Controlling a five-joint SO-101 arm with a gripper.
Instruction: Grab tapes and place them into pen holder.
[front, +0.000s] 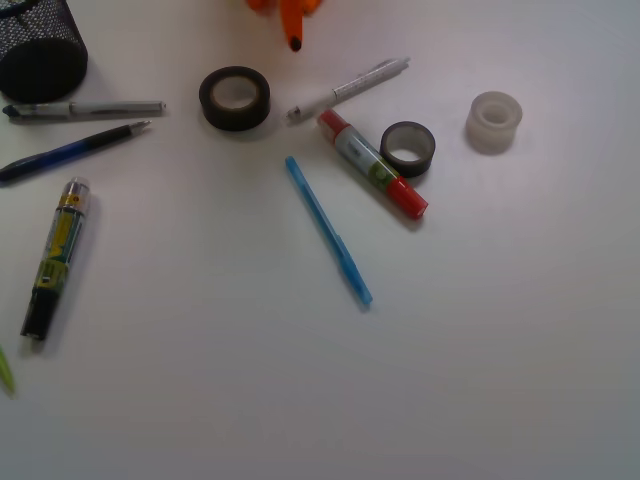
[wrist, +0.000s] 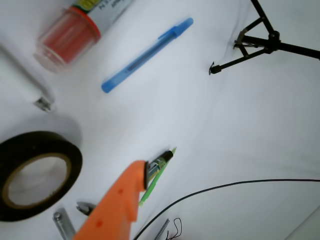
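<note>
— Tapes?
— Wide black ring lies flat near the orange end effector; smaller dark ring touches the red-capped marker; whitish roll sits right. Mesh pen holder far left.
— Jaws?
— Empty; open or closed, cannot tell.

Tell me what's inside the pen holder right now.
Only part of the pen holder shows at the front view's top left corner. Its dark mesh wall hides the interior and its opening is out of frame, so no contents can be made out. All three tapes lie on the table.
</note>
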